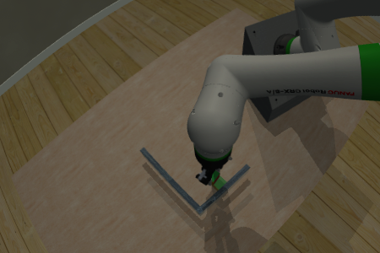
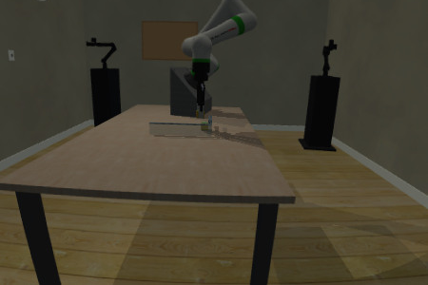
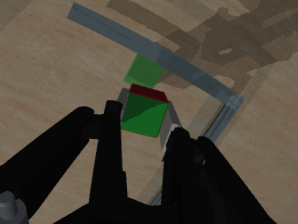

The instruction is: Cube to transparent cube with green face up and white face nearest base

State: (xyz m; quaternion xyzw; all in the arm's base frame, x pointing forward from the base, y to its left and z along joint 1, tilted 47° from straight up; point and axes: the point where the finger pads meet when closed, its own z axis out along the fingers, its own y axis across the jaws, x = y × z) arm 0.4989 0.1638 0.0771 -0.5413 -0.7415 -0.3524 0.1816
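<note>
My gripper (image 3: pixel 143 105) is shut on the cube (image 3: pixel 144 113) and holds it a little above the table. In the wrist view the cube shows a green face toward the camera and a dark red face on its far side. Just beyond it the transparent cube (image 3: pixel 145 70) lies on the table with a green top, against the inner side of a grey L-shaped rail (image 3: pixel 160 52). In the top view the gripper (image 1: pixel 208 176) hangs under the arm's wrist with the cube (image 1: pixel 216 178) inside the rail's angle (image 1: pixel 199 209). In the exterior view the gripper (image 2: pixel 200 108) is above the transparent cube (image 2: pixel 204 125).
The robot's dark grey base block (image 1: pixel 274 69) stands at the back of the table. The arm's big elbow (image 1: pixel 215 111) hangs over the work spot. Two black camera stands (image 2: pixel 105 92) (image 2: pixel 323 106) stand on the floor beside the table.
</note>
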